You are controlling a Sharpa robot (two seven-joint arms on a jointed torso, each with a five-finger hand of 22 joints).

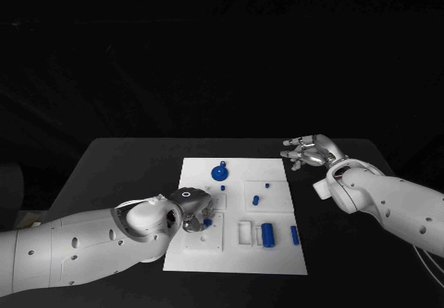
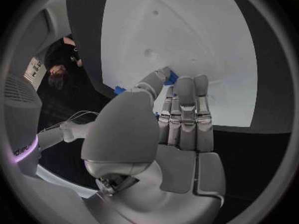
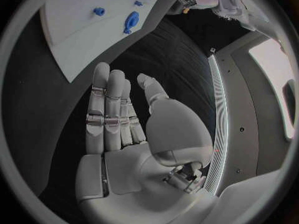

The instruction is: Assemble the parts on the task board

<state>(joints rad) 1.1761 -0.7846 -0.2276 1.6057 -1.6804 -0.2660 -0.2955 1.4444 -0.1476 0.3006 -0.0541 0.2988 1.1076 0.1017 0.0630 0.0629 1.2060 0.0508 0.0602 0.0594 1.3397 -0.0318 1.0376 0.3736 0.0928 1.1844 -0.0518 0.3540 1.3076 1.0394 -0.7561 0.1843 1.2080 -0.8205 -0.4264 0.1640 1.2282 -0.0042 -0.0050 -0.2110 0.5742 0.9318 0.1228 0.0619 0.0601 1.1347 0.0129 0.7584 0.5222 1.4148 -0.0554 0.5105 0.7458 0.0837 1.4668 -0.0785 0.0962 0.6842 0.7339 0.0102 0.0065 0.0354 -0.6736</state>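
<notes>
Two white arms reach over the black table [image 1: 129, 154], and between them we see the task board [image 1: 264, 256], a white plate lying flat in the middle of the table.

Our left hand [image 1: 190, 212] sits over the board's left side. In the left wrist view this hand [image 2: 181, 119] has its fingers [image 2: 186, 92] straight and pressed close together, with the thumb brought in against them, and a small blue part [image 2: 172, 76] shows at the thumb tip, touching the fingertips. We cannot tell for sure whether that part is pinched or only touched; another blue bit [image 2: 119, 90] peeks out just beside the thumb.

Our right hand [image 1: 310, 151] hovers off the board, over bare table just past the board's far right corner. In the right wrist view the hand [image 3: 124, 129] holds nothing: its fingers [image 3: 102, 99] lie straight and side by side, the thumb set apart from them.

On the board we see a round blue part with a short stem [image 1: 220, 172] near the far edge, a small blue peg [image 1: 223, 188] just below it, two small blue pieces [image 1: 256, 200] on a raised square near the middle, a blue cylinder [image 1: 268, 235] lying in a recess near the front, and a slim blue bar [image 1: 294, 235] beside it toward the right edge. A white rectangular frame [image 1: 245, 233] sits just left of the cylinder.

We can read no writing, brand or label on the board or the parts; a small ring mark shows on the dark back of our left wrist [image 1: 186, 193].
</notes>
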